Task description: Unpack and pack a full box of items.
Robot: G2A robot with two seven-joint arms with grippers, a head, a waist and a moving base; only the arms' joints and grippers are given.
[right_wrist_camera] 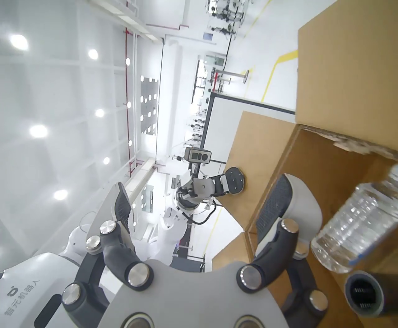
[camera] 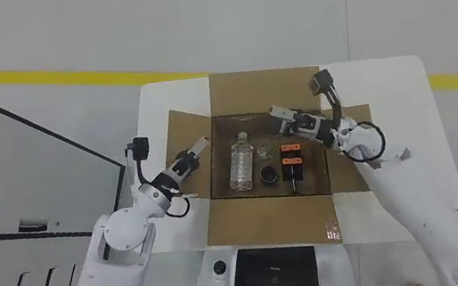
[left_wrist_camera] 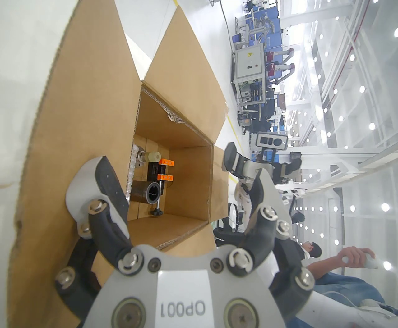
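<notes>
The left hand [camera: 197, 151] hangs over the left flap of the open brown cardboard box [camera: 244, 95], close to the box's left wall. Its fingers are spread and hold nothing. The box sits on the white tabletop [camera: 382, 83] with all its flaps folded out. On the box floor, a clear plastic water bottle [camera: 241, 161] lies at the left, a dark metal cylinder [camera: 268, 174] just beside it, then a black-and-orange clamp tool [camera: 292, 162]. The right hand [camera: 277, 115] is over the opening, toward the far right, with its fingers apart and empty.
</notes>
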